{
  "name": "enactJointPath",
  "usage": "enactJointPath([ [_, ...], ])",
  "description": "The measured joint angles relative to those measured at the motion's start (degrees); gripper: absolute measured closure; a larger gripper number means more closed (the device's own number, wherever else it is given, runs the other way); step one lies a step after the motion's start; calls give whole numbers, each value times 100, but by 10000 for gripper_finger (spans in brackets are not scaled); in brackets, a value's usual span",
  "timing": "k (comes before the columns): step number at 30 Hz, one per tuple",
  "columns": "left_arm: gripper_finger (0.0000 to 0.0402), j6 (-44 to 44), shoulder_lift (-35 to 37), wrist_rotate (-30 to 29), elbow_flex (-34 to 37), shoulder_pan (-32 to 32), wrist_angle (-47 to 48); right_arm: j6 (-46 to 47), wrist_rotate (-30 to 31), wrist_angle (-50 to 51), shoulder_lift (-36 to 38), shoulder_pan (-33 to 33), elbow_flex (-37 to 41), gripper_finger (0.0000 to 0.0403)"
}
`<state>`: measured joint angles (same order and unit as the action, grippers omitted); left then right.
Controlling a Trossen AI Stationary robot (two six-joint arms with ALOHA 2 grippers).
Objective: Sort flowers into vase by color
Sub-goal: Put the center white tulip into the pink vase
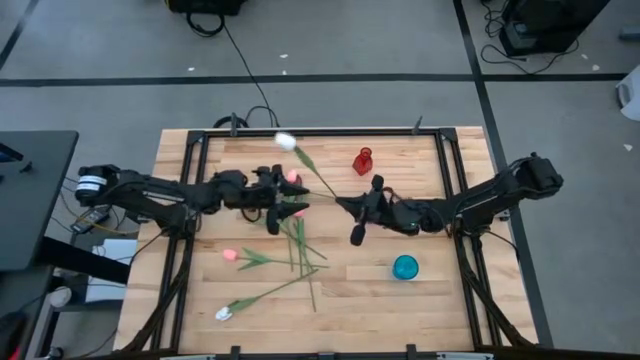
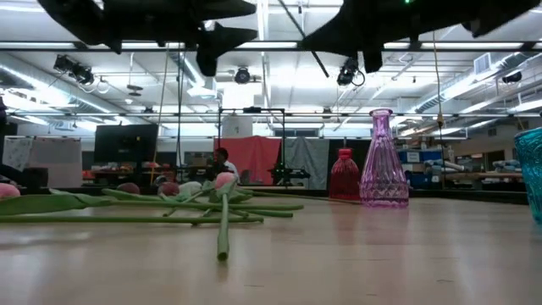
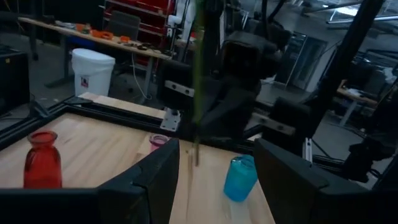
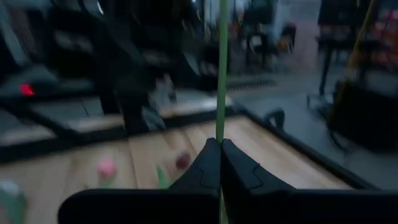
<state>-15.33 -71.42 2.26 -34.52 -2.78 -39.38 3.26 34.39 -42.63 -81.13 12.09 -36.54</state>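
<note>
I see my right gripper (image 4: 220, 163) up above the middle of the table, and its two fingers are pinched tight on a thin green stem (image 4: 222, 68). That stem belongs to the white tulip (image 1: 285, 141). From above, the stem runs from the right gripper (image 1: 345, 203) up and away at a slant, and the white head sits at the far end, near the back rail of the table (image 1: 420, 310).

My left gripper (image 1: 292, 205) is close by, just to the left of the right one. Its fingers (image 3: 155, 180) are spread apart, and the green stem (image 3: 198, 81) stands between them, a bit farther out. I cannot tell if the fingers touch it.

The other flowers (image 1: 290, 250) lie flat on the wood below the two grippers. One pink head (image 1: 229, 254) is on the left, one white head (image 1: 222, 314) is near the front edge, and two more pink heads (image 1: 293, 176) sit under the left gripper.

A blue vase (image 1: 405, 267) stands at the front right, well away from the flowers. A red vase (image 1: 363, 161) stands farther back, near the right gripper. From the low view, a pink vase (image 2: 384, 161) stands just beside the red one (image 2: 344, 175).

Far behind the table, a person (image 2: 222, 160) sits in the room.
</note>
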Motion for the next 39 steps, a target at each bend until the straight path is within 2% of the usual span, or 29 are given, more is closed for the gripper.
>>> enactJointPath([
  [3,190,24,-304,46,-177,-57,-355,-309,-209,-1097,-227,22,238,394],
  [5,190,107,-483,178,-259,-99,-598,-380,-356,-1441,-403,14,278,394],
  [9,190,188,-806,277,-484,-112,-941,-464,-488,-1616,-730,-38,169,394],
  [16,198,335,-986,341,-771,-110,-885,-577,-175,-1848,-865,-45,138,394],
  [20,237,464,-1000,341,-817,-127,-910,-638,-102,-1862,-867,-21,140,394],
  [28,381,472,-1000,455,-812,-278,-873,-582,-82,-1722,-876,27,141,392],
  [34,395,452,-1003,906,-803,-522,-636,-54,-83,-1306,-849,28,134,369],
  [39,399,295,-997,1252,-802,-702,-373,478,-109,-310,-356,31,141,310],
])
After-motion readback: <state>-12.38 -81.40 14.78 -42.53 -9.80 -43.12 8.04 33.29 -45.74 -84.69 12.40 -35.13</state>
